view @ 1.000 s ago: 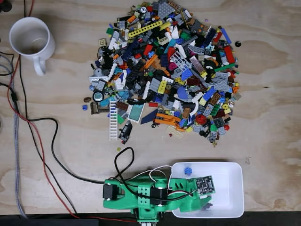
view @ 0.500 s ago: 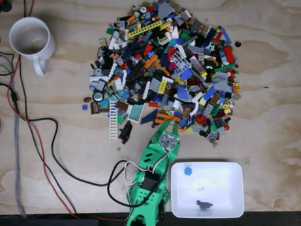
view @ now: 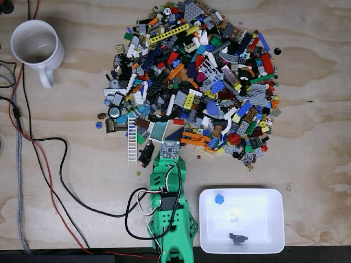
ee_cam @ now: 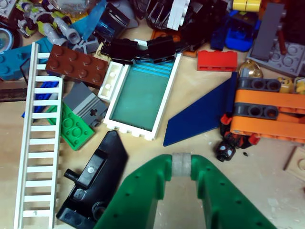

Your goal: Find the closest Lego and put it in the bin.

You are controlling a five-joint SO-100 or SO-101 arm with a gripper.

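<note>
we see the black lego piece (ee_cam: 90,183) at the near edge of the lego pile (view: 197,76), just left of our green gripper (ee_cam: 181,164) in the wrist view, beside the white ladder (ee_cam: 35,138). the gripper's fingertips meet with nothing between them. the white bin (view: 274,219) sits right of the arm.

Just a pale plywood desk (view: 318,98) seen from above, wavy grain and a few dark knots. Light's bright and even, barely any shadows. Black strip runs along the near edge, no walls or floor visible
</note>
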